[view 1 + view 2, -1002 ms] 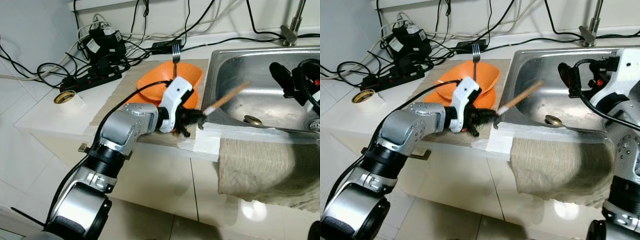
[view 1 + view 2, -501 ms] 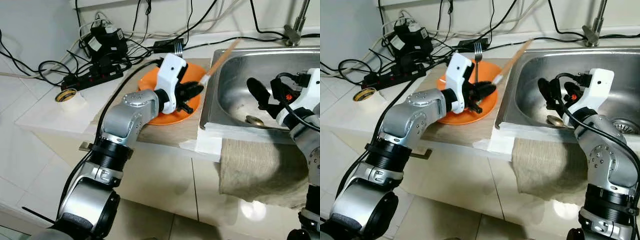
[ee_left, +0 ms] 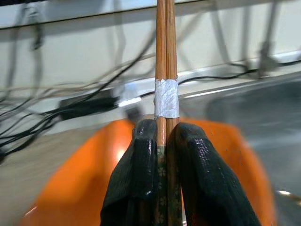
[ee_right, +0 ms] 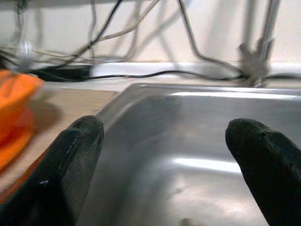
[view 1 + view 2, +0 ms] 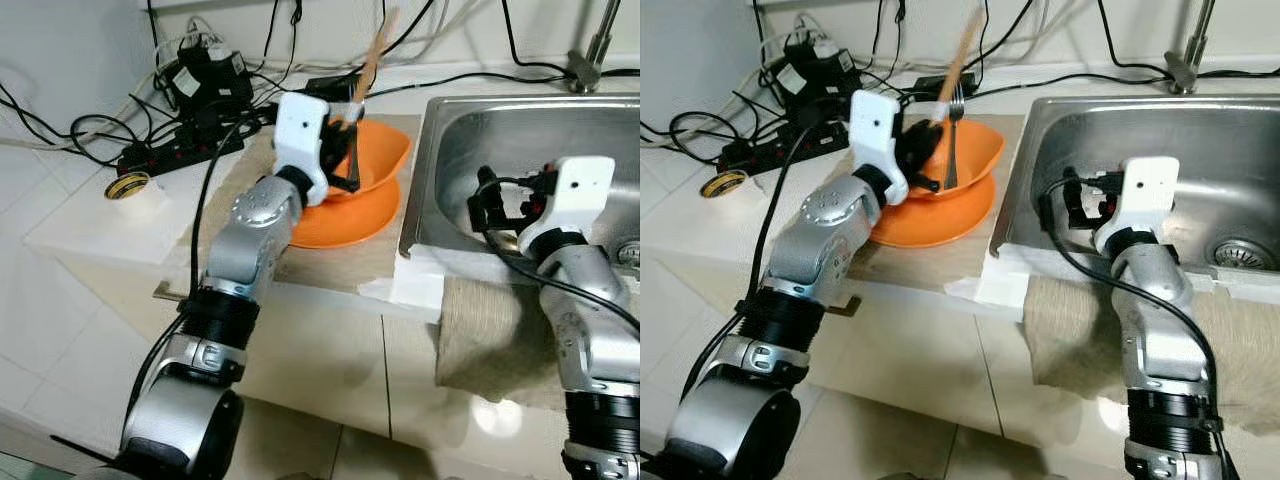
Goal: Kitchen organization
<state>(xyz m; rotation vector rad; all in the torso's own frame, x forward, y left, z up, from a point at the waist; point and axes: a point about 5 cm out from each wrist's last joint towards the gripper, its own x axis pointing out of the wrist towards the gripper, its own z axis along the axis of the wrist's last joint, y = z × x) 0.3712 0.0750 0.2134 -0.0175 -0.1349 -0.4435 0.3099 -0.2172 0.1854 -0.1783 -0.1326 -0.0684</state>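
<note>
My left gripper (image 5: 343, 140) is shut on a pair of wooden chopsticks (image 5: 372, 55) bound with grey tape (image 3: 166, 98). It holds them nearly upright over the orange bowl (image 5: 385, 150). The bowl sits on an orange plate (image 5: 350, 215), and a fork (image 5: 953, 130) leans inside the bowl. My right gripper (image 5: 485, 205) stands open over the front left part of the steel sink (image 5: 560, 140), with nothing between its fingers (image 4: 70, 160).
A beige mat (image 5: 250, 170) lies under the plate. A power strip (image 5: 180, 150) and tangled cables crowd the back of the counter, with a tape roll (image 5: 127, 187) at the left. A towel (image 5: 490, 340) hangs over the counter front. The faucet (image 5: 590, 50) rises behind the sink.
My left gripper has carried the chopsticks from the sink's edge back over the bowl and swung them upright. My right gripper has moved toward the sink's front left corner.
</note>
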